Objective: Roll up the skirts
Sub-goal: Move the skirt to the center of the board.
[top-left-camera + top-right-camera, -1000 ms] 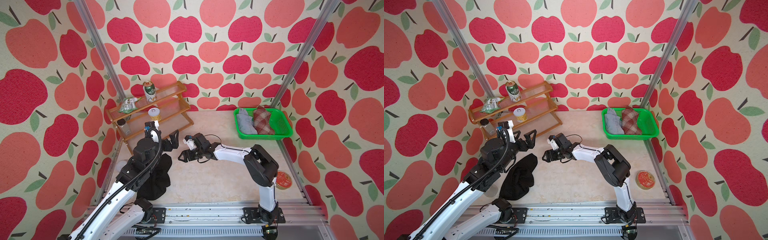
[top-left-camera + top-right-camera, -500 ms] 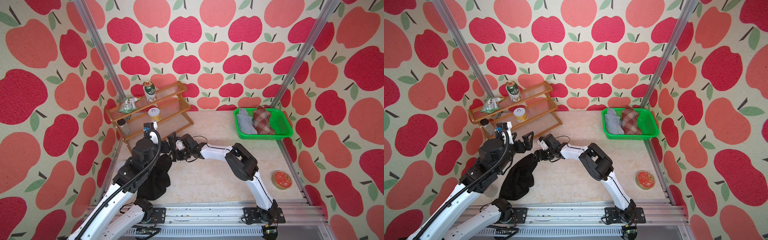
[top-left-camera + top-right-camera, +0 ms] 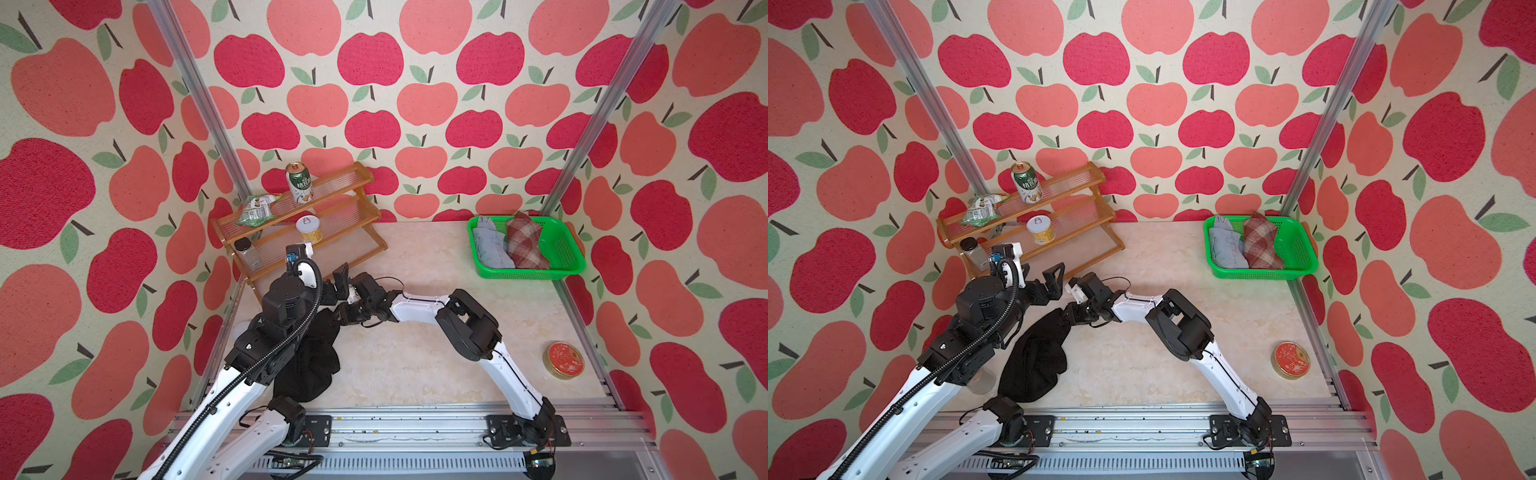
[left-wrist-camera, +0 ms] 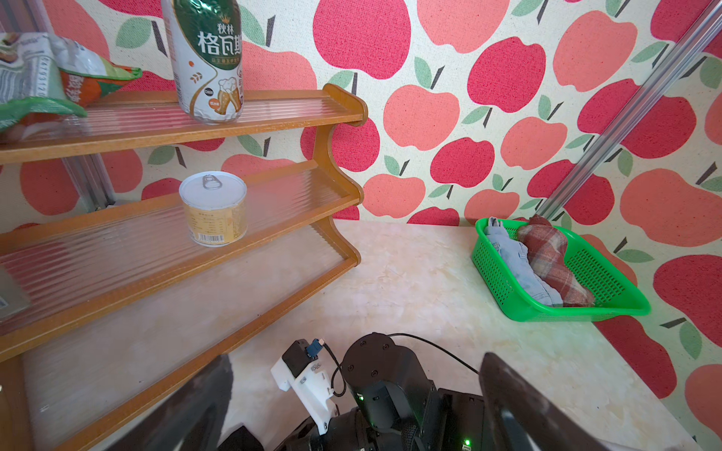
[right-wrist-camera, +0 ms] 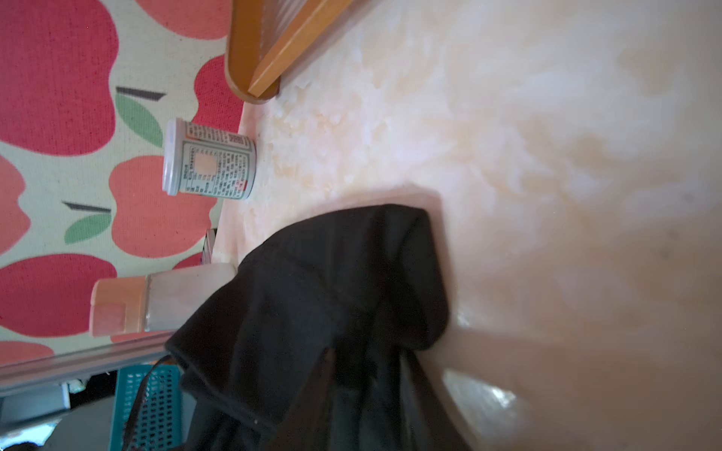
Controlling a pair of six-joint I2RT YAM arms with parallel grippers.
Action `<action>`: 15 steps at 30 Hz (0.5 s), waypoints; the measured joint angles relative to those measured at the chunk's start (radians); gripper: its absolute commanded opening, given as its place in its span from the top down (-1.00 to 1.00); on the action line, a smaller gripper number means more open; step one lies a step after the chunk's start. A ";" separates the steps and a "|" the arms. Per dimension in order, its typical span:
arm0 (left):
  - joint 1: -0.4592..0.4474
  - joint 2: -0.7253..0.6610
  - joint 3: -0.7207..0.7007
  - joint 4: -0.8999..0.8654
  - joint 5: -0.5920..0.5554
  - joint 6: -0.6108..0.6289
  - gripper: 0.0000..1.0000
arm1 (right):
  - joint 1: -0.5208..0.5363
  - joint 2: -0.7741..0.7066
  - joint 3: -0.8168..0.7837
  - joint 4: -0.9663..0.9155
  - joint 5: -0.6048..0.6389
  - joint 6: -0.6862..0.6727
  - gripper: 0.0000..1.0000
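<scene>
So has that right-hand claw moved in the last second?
Yes. The right gripper has swung away from the green basket toward the wooden rack side, ending at the black skirt.

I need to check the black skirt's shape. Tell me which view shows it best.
A top view shows the black skirt nearly whole, crumpled on the table. The left arm covers more of it in the paired top view. The right wrist view shows one end close up; the left wrist view shows only a small corner.

The tall green-and-white can (image 4: 207, 58) on the top shelf of the wooden rack (image 4: 273, 117) carries large white Chinese characters, "秋林" above "格瓦斯", the last one cut off by the can's curve. The short can (image 4: 213, 209) on the middle shelf bears a barcode; its other print is too small to read.
</scene>
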 measured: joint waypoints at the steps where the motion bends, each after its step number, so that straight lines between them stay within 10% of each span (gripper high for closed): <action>1: 0.003 0.000 0.000 0.000 0.000 0.000 -0.98 | -0.004 0.000 -0.010 0.003 0.002 0.005 1.00; 15: 0.008 0.050 -0.058 0.065 0.074 -0.002 -0.77 | -0.333 -0.440 -0.328 -0.114 0.017 -0.106 1.00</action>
